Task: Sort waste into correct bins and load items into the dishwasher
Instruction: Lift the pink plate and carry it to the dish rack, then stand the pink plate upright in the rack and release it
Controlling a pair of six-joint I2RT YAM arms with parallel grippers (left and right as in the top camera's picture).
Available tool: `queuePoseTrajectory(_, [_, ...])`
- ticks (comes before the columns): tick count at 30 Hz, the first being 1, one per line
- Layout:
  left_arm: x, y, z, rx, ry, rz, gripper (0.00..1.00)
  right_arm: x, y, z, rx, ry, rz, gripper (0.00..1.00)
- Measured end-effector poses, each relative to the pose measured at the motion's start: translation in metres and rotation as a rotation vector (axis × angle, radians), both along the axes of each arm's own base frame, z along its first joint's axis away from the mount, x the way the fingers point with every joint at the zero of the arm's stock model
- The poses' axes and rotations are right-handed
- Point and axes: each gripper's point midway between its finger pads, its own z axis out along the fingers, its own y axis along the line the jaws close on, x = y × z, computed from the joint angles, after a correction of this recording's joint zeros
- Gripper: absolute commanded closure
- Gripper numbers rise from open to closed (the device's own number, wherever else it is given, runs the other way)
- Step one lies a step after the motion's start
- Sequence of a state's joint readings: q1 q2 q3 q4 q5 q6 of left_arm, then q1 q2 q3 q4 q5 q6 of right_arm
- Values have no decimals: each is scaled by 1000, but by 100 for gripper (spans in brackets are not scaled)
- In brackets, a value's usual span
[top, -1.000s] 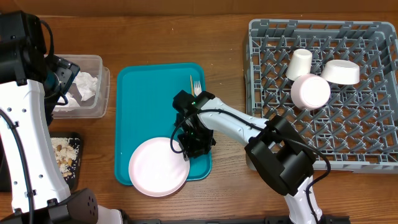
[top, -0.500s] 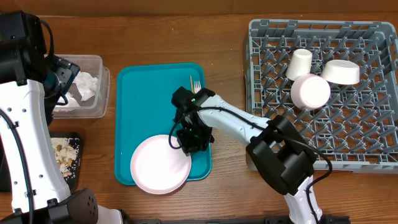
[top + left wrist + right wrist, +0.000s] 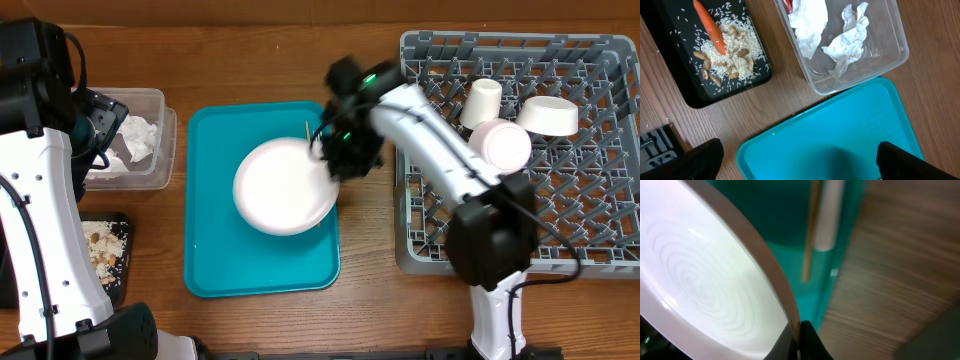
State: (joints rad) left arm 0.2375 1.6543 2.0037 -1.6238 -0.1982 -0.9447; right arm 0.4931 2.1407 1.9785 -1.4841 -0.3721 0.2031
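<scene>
Overhead: right gripper [image 3: 335,152] pinches the pink plate [image 3: 285,187] by its rim, over the teal tray [image 3: 215,255], near the grey rack [image 3: 590,250]. Left wrist: left gripper [image 3: 800,160] spread; napkins [image 3: 845,40] in clear tub [image 3: 892,52], carrot [image 3: 710,27] on black tray [image 3: 670,80]. Right wrist: fork [image 3: 830,215] and stick [image 3: 810,235] lie on the tray.

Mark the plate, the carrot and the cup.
plate [image 3: 285,187], overhead view, middle of its top face.
carrot [image 3: 710,27], left wrist view, midway along its length.
cup [image 3: 484,102], overhead view, on its side wall.
</scene>
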Motion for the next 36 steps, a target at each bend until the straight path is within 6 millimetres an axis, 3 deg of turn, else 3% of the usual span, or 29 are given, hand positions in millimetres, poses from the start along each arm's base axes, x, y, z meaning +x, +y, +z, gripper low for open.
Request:
queuePoseTrajectory(3, [0, 0, 0, 0, 0, 0, 0, 35, -53, 37, -53, -128, -111, 96])
queuePoseTrajectory(6, [0, 0, 0, -1, 1, 0, 0, 58, -125, 90, -97, -289, -277, 96])
queuePoseTrajectory(8, [0, 0, 0, 0, 0, 0, 0, 59, -175, 121, -136, -371, -393, 96])
queuePoseTrajectory(9, [0, 0, 0, 0, 0, 0, 0, 58, -190, 128, -151, -391, -429, 96])
queuePoseTrajectory(11, [0, 0, 0, 0, 0, 0, 0, 50, -252, 155, -229, -467, -576, 96])
queuePoseTrajectory(14, [0, 0, 0, 0, 0, 0, 0, 46, -294, 170, -277, -516, -690, 96])
queuePoseTrajectory(18, [0, 0, 0, 0, 0, 0, 0, 65, -339, 181, -341, -625, -804, 96])
queuePoseTrajectory(23, [0, 0, 0, 0, 0, 0, 0, 84, -357, 198, -450, -757, -852, 96])
queuePoseTrajectory(27, [0, 0, 0, 0, 1, 0, 0, 98, -356, 204, -567, -828, -847, 96])
queuePoseTrajectory(33, [0, 0, 0, 0, 0, 0, 0, 127, -322, 175, -680, -823, -741, 96])
queuePoseTrajectory(36, [0, 0, 0, 0, 0, 0, 0, 139, -308, 152, -761, -799, -681, 96])
